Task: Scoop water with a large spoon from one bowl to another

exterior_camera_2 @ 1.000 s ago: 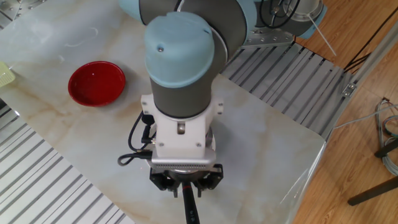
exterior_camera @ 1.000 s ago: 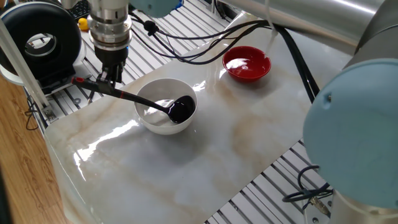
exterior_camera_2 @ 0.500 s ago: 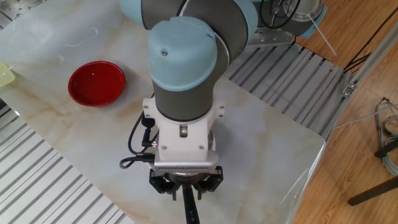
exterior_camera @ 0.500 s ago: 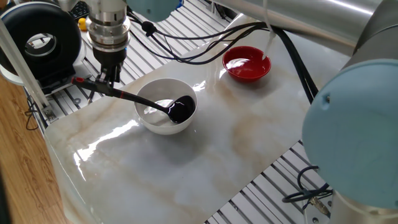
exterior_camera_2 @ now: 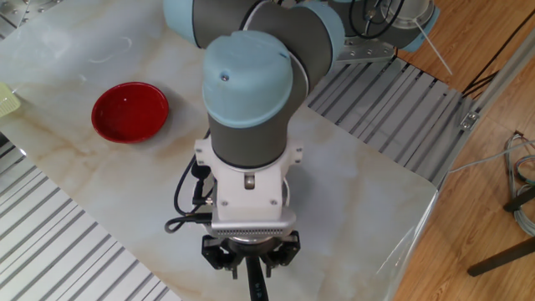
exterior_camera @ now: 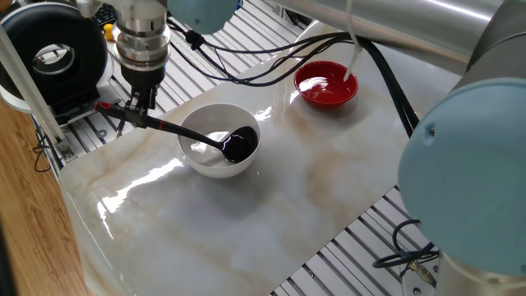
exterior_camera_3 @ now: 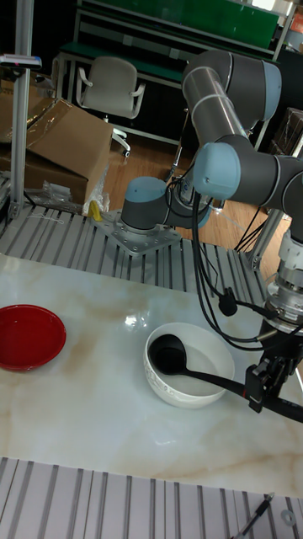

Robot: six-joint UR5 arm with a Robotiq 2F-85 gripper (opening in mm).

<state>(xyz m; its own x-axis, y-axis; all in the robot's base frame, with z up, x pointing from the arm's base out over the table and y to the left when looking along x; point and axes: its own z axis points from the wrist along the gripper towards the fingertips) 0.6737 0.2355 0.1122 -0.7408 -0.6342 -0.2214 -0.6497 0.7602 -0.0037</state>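
Note:
The white bowl [exterior_camera: 210, 169] stands left of the marble slab's middle, with a glint of water [exterior_camera: 204, 141] inside. The black large spoon [exterior_camera: 238, 145] rests with its scoop in this bowl, its thin handle running out over the rim to the left. My gripper [exterior_camera: 138, 107] is open around the handle near its red end. In the tall fixed view the scoop [exterior_camera_3: 167, 354] lies in the white bowl [exterior_camera_3: 220, 351] and the gripper [exterior_camera_3: 268, 376] is around the handle at the right. The red bowl [exterior_camera: 327, 85] [exterior_camera_2: 129, 111] [exterior_camera_3: 30, 338] sits apart, glossy inside. My arm hides the white bowl in the other fixed view, where the gripper [exterior_camera_2: 251, 261] shows.
A black round device [exterior_camera: 54, 53] and a small yellow object [exterior_camera: 109, 32] sit beyond the slab's left edge on the slatted metal table. Black cables [exterior_camera: 246, 59] hang over the slab between the bowls. A large arm joint [exterior_camera: 468, 164] fills the right foreground.
The arm has shifted slightly, the wrist drifting a little in both fixed views. The spoon's scoop stays in the white bowl and the handle is not gripped yet.

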